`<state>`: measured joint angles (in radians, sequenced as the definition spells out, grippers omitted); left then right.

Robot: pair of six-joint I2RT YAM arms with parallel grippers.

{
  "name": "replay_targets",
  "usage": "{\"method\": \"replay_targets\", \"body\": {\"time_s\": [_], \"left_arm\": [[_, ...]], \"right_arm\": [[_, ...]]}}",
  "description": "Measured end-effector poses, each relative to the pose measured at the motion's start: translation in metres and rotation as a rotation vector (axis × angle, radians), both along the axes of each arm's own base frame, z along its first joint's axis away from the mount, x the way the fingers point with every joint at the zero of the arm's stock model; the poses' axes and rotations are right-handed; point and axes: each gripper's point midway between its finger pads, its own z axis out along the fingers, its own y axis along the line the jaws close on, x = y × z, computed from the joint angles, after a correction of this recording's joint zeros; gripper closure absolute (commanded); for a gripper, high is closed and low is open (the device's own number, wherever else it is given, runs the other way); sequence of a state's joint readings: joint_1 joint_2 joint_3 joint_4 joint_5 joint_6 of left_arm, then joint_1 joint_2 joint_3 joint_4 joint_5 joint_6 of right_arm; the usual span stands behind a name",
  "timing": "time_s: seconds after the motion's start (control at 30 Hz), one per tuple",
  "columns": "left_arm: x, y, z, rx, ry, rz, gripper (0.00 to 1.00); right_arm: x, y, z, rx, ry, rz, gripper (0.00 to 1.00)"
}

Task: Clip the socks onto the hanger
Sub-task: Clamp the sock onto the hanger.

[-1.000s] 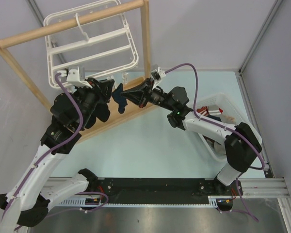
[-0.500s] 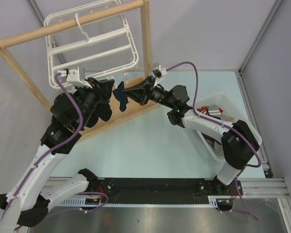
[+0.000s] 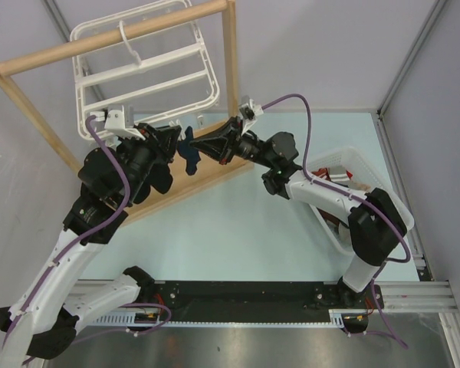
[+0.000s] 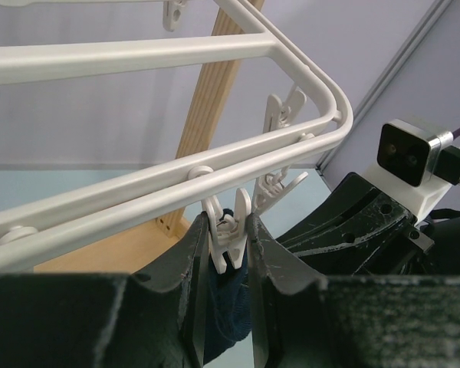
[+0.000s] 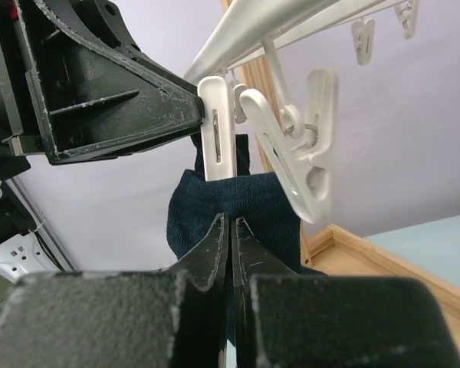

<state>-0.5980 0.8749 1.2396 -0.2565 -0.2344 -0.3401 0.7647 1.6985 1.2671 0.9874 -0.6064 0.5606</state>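
Since a second ago, my right claw (image 5: 231,230) has held the navy sock (image 5: 203,207) nearly still, above the bench's (image 3: 238,222) far edge toward its far-left corner. It pinches the sock's fabric, whose top reaches a clip (image 4: 228,244) on the hanger (image 4: 176,184). My left claw (image 4: 228,224) squeezes that clip between its fingers.

A fixed camera is looking down from high above the near edge of the table (image 3: 238,222), while the left wrist camera is peering up at the hanger (image 4: 138,54) from very close and the right wrist camera is facing it from the opposite side, both sharing one clip (image 4: 228,238) and the navy sock (image 5: 199,211)
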Motion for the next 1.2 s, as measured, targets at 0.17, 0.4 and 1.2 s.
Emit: {"method": "replay_targets", "body": {"time_s": [0.17,0.4,1.2], "left_arm": [[-0.001,0.000,0.000,0.000,-0.001,-0.003,1.00],[-0.004,0.001,0.004,-0.008,-0.011,-0.005,1.00],[-0.006,0.001,0.005,-0.002,-0.019,-0.017,1.00]], "right_arm": [[0.002,0.003,0.000,0.000,0.003,0.008,1.00],[0.005,0.008,-0.010,-0.013,0.020,0.015,1.00],[0.000,0.008,-0.007,-0.001,0.019,0.043,1.00]]}}
